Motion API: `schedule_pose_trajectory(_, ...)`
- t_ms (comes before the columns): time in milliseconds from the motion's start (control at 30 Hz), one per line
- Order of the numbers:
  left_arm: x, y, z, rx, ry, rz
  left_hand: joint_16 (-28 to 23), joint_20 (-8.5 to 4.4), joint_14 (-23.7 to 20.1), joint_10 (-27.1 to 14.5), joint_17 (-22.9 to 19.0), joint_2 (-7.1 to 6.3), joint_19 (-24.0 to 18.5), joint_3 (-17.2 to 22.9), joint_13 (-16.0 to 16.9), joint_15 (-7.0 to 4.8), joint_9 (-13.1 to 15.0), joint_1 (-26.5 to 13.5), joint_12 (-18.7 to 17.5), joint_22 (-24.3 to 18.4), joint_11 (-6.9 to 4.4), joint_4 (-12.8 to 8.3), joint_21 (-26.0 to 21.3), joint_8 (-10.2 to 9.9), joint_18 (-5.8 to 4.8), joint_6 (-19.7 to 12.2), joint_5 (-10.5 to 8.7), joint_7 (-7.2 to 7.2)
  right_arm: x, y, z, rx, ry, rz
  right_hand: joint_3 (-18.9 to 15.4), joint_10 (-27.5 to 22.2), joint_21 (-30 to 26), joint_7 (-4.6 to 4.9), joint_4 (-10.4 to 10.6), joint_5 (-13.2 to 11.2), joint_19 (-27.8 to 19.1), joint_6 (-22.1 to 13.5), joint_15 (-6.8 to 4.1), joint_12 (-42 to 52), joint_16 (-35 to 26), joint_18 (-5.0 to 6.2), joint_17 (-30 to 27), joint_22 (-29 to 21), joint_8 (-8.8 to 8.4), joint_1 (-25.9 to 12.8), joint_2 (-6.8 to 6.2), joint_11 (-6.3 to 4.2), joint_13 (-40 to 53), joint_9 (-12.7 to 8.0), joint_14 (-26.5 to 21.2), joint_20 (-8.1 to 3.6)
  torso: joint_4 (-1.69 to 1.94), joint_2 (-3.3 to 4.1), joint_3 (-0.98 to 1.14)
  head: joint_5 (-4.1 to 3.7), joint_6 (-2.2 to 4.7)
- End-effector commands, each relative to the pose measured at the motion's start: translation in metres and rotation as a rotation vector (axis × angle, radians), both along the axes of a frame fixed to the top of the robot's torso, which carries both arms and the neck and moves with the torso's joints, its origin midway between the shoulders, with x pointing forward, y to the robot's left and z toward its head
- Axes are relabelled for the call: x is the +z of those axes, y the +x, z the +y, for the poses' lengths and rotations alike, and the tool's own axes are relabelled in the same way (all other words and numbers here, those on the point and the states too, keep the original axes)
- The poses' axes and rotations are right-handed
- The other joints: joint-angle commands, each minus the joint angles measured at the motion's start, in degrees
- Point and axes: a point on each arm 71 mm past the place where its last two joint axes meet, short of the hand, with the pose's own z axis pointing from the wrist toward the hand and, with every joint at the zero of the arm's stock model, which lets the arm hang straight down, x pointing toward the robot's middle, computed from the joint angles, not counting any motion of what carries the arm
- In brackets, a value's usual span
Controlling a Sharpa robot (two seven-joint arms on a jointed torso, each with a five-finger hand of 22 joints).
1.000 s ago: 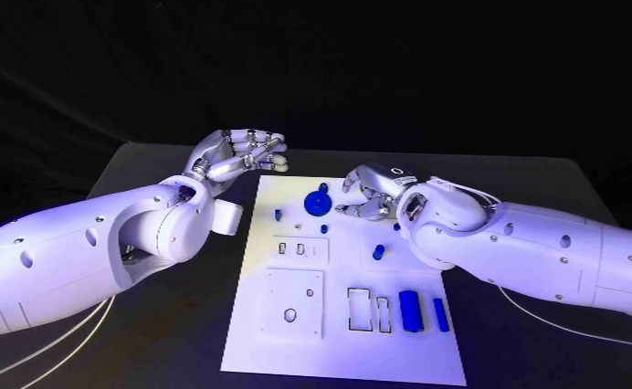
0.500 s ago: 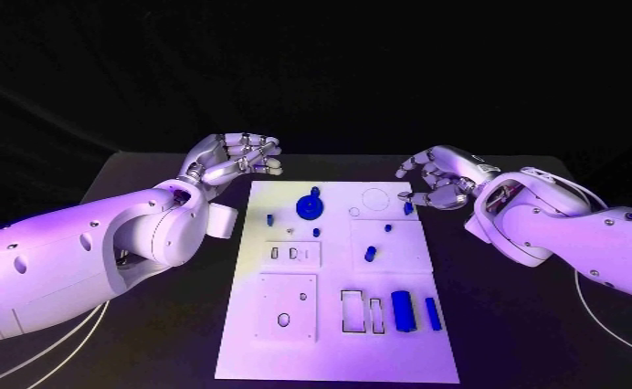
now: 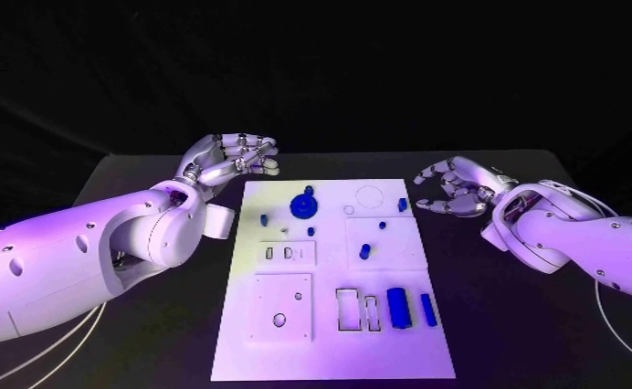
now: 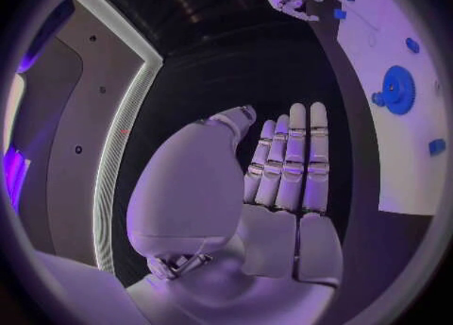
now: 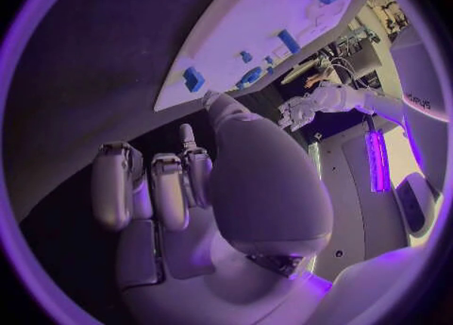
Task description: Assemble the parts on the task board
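Your left hand (image 3: 238, 155) hovers unchanged off the task board's (image 3: 330, 334) far left corner, fingers curled together on nothing. The blue gear (image 3: 303, 204) sits to its right and nearer you. Your right hand (image 3: 452, 186) has withdrawn off the board's right edge, fingers apart and empty, so that placement looks finished.

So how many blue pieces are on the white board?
9: the gear, three small pieces beside it, three pieces toward the right, two bars nearest the robot. Others may be hidden.
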Motion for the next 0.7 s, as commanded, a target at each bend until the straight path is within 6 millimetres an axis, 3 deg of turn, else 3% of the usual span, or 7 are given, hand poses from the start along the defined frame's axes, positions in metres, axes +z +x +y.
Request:
schedule_pose_trajectory(33,0.001,-0.001,-0.003,-0.023,-0.013,-0.005,-0.1,-0.10,-0.1,0.5,0.1,-0.25,-0.4,0.2,0.0,0.18,0.1,-0.4,-0.2,0.1,0.02,0.0,0.3,-0.2,0.59,0.2,-0.33,0.06,-0.003,0.002,0.004,0.028,0.007,0.000,-0.2,-0.1,0.0,0.05,0.2,0.1,0.0,-0.5,0.15,-0.2,0.0,0.57,9.1,4.6,-0.24,0.6,-0.08,0.11,5.2,-0.1,4.6,0.23,0.14,0.05,0.07,-0.05,-0.11)
schedule_pose_trajectory(200,0.000,0.000,-0.003,-0.023,-0.013,-0.004,-0.1,-0.10,-0.1,0.5,0.1,-0.25,-0.4,0.2,0.0,0.18,0.1,-0.4,-0.2,0.1,0.02,0.0,0.3,-0.2,0.59,0.2,-0.33,0.06,-0.009,0.007,0.010,0.029,-0.023,-0.015,-0.2,0.1,0.5,0.17,0.5,0.1,0.4,-0.5,0.23,0.1,0.1,0.41,9.6,5.1,-0.28,0.7,0.30,0.21,5.5,0.0,4.8,0.29,0.14,0.03,0.14,-0.04,-0.28)
schedule_pose_trajectory(367,0.000,0.000,-0.002,-0.022,-0.012,-0.004,-0.1,-0.10,-0.1,0.5,0.1,-0.25,-0.4,0.2,0.0,0.18,0.1,-0.4,-0.2,0.1,0.02,0.0,0.3,-0.2,0.59,0.2,-0.33,0.06,-0.016,0.012,0.015,0.023,-0.034,-0.009,-0.2,0.5,0.9,0.19,0.8,0.1,0.7,-0.3,0.28,0.5,0.3,0.30,10.1,5.5,-0.19,0.7,0.69,0.24,5.9,0.1,4.9,0.36,0.06,0.02,-0.03,0.02,-0.33)
schedule_pose_trajectory(700,-0.001,0.000,-0.001,-0.020,-0.011,-0.003,-0.2,-0.09,-0.1,0.5,0.1,-0.26,-0.5,0.3,0.0,0.19,0.1,-0.5,-0.3,0.1,0.02,-0.1,0.4,-0.2,0.58,0.2,-0.35,0.06,-0.027,0.013,0.025,0.043,-0.052,0.032,0.5,1.1,1.1,-0.21,1.3,0.1,1.0,1.5,0.10,1.1,0.4,0.26,10.5,5.8,0.42,1.0,1.17,-0.07,6.5,0.4,5.0,0.30,0.07,-0.03,-0.06,0.37,-0.77)
